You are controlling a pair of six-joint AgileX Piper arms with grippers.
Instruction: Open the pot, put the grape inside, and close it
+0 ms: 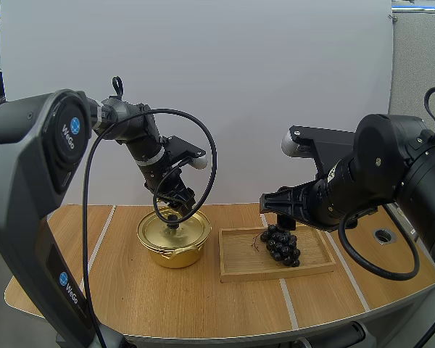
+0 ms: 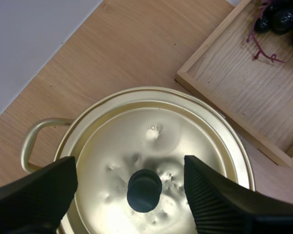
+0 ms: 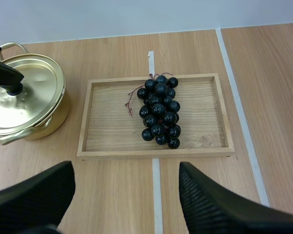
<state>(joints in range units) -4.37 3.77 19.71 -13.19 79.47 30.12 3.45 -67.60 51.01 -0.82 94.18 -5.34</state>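
Gold-coloured pot [image 1: 175, 250] is standing closed, its lid [image 2: 156, 131] on. The left gripper [image 2: 129, 168] is hovering wide open around the black knob [image 2: 144, 190] — the left wrist view is showing gaps on both sides, unclear from the high view. The right gripper [image 3: 126, 168] is hanging open, empty, near the wooden tray [image 3: 107, 131], where the grape bunch [image 3: 159, 109] is lying.

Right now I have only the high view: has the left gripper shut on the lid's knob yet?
Observer: No. The left wrist view shows the left gripper open, a finger on each side of the knob, neither touching it.
Operator: Is the right gripper holding the grapes?
Observer: No. In the right wrist view the right gripper is open, and the grapes lie in the wooden tray ahead of its fingers, untouched.
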